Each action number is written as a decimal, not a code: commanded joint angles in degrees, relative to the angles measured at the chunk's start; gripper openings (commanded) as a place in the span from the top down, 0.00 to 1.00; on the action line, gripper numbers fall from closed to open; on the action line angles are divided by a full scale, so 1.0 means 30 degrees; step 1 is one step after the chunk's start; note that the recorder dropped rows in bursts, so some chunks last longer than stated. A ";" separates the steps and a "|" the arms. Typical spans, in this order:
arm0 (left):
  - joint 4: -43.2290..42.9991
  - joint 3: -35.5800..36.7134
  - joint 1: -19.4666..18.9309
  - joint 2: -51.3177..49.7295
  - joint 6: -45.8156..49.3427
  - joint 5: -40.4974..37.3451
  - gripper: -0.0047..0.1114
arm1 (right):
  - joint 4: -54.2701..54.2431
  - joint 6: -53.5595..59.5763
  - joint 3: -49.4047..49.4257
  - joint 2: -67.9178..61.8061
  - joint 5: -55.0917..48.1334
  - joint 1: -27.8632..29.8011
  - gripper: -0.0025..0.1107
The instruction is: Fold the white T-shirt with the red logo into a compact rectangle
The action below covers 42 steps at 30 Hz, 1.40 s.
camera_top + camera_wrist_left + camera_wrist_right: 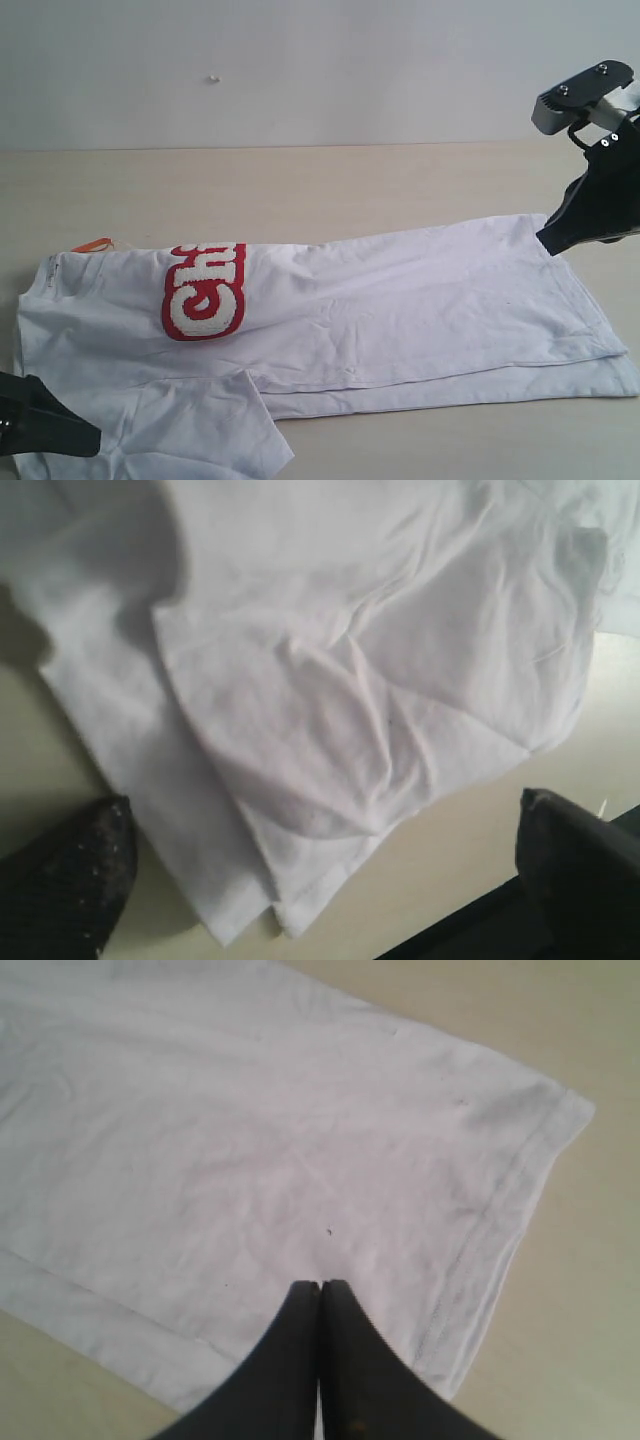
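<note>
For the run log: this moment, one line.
white T-shirt: folded lengthwise | left gripper: open, over sleeve | right gripper: shut, over hem

I'm looking at what reads as a robotics lab bench rather than a home: a plain light wood-look table (320, 190) runs the full width of my exterior view, backed from 10 to 2 o'clock by a blank off-white wall (400, 70) with one tiny speck (213, 78) on it. At 2 o'clock the right arm (605, 195), black with a grey bolted bracket (580, 100), hangs over the table, and the white T-shirt (400, 300) lies spread flat on it from 9 to 4 o'clock.
</note>
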<state>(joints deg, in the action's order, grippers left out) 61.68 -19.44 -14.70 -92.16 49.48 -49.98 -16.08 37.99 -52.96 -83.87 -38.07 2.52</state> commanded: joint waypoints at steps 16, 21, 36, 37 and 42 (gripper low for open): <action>0.1292 0.1309 -0.0005 -0.0148 0.1929 0.2111 0.06 | -0.0329 0.0157 0.0011 0.0159 0.0007 0.0040 0.98; 0.2175 0.1309 -0.0005 -0.0148 0.1787 0.2579 0.06 | -0.0369 0.0157 0.0011 0.0159 0.0007 0.0040 0.98; 0.3473 0.1593 -0.0005 -0.0148 0.2063 0.3095 0.06 | -0.0586 0.0157 0.0011 0.0159 0.0007 0.0040 0.98; 0.3473 0.1593 -0.0005 -0.0148 0.2063 0.3095 0.06 | -0.0586 0.0157 0.0011 0.0159 0.0007 0.0040 0.98; 0.3490 0.1593 -0.0005 -0.0192 0.2063 0.3235 0.18 | -0.0588 0.0157 0.0011 0.0159 0.0088 0.0040 0.98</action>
<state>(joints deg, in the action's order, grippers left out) 73.73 -15.50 -14.70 -92.16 55.09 -48.90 -17.39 38.11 -52.96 -83.87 -38.13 2.52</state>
